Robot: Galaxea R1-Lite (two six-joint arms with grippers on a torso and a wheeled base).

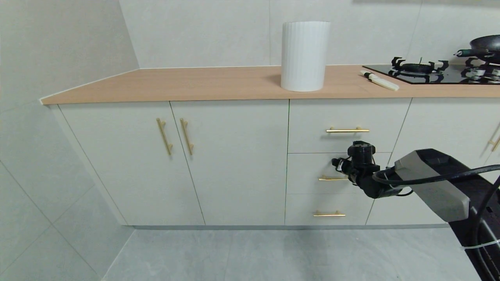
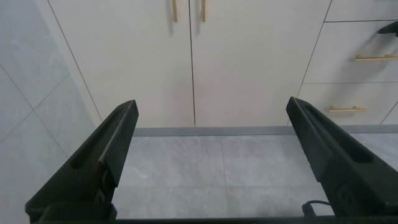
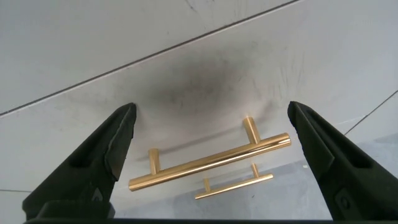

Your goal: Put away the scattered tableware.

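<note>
A white-handled knife (image 1: 379, 80) lies on the wooden countertop (image 1: 195, 84), beside the stove. A tall white ribbed holder (image 1: 304, 56) stands left of it. My right gripper (image 1: 339, 164) (image 3: 211, 112) is open in front of the middle drawer, close to that drawer's gold handle (image 1: 331, 178) (image 3: 211, 163). The handle lies across the gap between the fingers and is not gripped. My left gripper (image 2: 211, 106) is open and holds nothing, low over the floor, facing the cabinet doors.
The drawer stack has a top handle (image 1: 347, 130) and a bottom handle (image 1: 329, 214) (image 3: 233, 186). Two cabinet doors with vertical gold handles (image 1: 175, 136) stand to the left. A gas stove (image 1: 433, 72) with a dark pan (image 1: 486, 45) is at the right. Grey tiled floor (image 1: 273, 253) lies below.
</note>
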